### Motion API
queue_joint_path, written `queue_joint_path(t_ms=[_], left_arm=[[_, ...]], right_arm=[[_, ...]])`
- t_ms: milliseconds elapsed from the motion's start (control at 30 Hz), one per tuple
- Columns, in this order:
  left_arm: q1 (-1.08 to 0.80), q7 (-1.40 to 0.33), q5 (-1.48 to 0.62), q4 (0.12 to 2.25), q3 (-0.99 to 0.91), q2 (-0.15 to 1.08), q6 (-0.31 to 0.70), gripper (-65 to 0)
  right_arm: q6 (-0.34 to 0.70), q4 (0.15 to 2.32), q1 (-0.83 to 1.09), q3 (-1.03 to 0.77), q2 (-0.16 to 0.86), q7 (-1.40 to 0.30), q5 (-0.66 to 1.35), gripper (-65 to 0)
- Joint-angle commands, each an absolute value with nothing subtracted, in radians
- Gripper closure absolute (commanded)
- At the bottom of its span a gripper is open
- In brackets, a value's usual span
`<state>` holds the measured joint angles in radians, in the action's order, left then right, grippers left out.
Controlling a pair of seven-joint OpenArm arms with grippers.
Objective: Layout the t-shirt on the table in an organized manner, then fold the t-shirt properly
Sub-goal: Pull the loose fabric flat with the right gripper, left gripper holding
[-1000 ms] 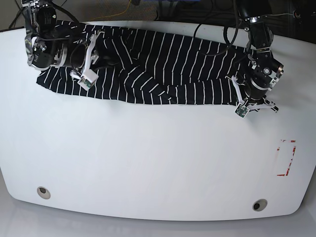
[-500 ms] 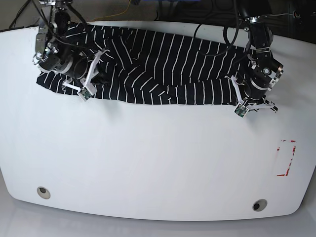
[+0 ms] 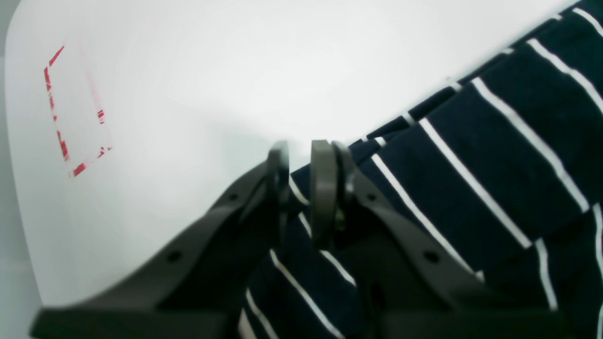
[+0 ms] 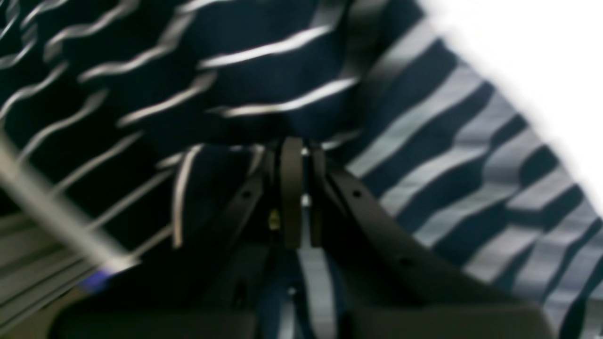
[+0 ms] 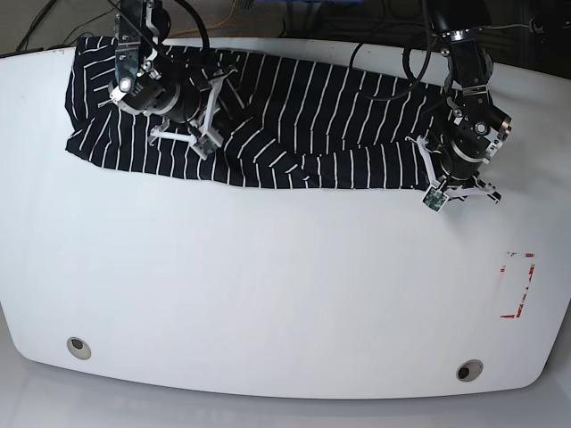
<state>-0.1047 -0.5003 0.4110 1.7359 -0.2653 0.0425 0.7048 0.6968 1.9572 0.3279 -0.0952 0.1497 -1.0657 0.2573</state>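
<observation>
The black t-shirt (image 5: 303, 125) with thin white stripes lies stretched in a long band along the far side of the white table (image 5: 268, 285). Over the shirt's left part, my right arm (image 5: 165, 94) reaches down. In the right wrist view, my right gripper (image 4: 304, 155) is shut, with a bunched fold of the t-shirt (image 4: 264, 70) at its tips. At the shirt's right end stands my left arm (image 5: 468, 138). Seen from the left wrist, my left gripper (image 3: 300, 172) is shut on the edge of the t-shirt (image 3: 471, 188) near its corner.
A red-marked rectangle (image 5: 517, 285) sits near the table's right edge and also shows as the rectangle (image 3: 75, 108) in the left wrist view. Two round grommets (image 5: 78, 347) (image 5: 469, 370) lie near the front edge. Cables hang behind the table.
My right arm has moved rightward and toward the far edge over the shirt's left part, and the left end has spread out wider behind it. The left arm has stayed put.
</observation>
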Motion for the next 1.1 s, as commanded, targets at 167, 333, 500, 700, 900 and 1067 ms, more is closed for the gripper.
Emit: queue_joint_path(t_ms=[167,333,500,700,900,1067], left_arm=[[-0.093,-0.479,0.403,1.753,-0.268,0.050,0.698,-6.1],[-0.093,-0.479,0.403,1.753,-0.268,0.050,0.698,-6.1],[-0.093,-0.479,0.401,1.759,-0.268,0.050,0.698,-6.1],[-0.096,-0.479,0.398,1.840,-0.271,0.045,0.698,-6.1],[-0.097,-0.486,0.337,1.890,-0.274,0.045,0.698,-6.1],[-0.108,-0.489,0.331,1.919,-0.275,0.018,0.698,-6.2]], right_arm=[[0.698,1.994,0.394,-0.099,0.285,-1.086,0.453,-2.5],[0.698,1.995,0.400,-0.104,0.414,-1.104,0.656,-2.5],[0.698,1.997,0.394,-0.174,0.509,-1.099,0.831,-2.5],[0.698,1.992,0.375,-0.374,0.501,-1.096,0.852,-2.5],[0.698,1.992,0.315,-0.418,0.418,-1.090,0.717,-2.5],[0.698,1.992,0.291,-0.418,0.320,-1.073,0.533,-2.5]])
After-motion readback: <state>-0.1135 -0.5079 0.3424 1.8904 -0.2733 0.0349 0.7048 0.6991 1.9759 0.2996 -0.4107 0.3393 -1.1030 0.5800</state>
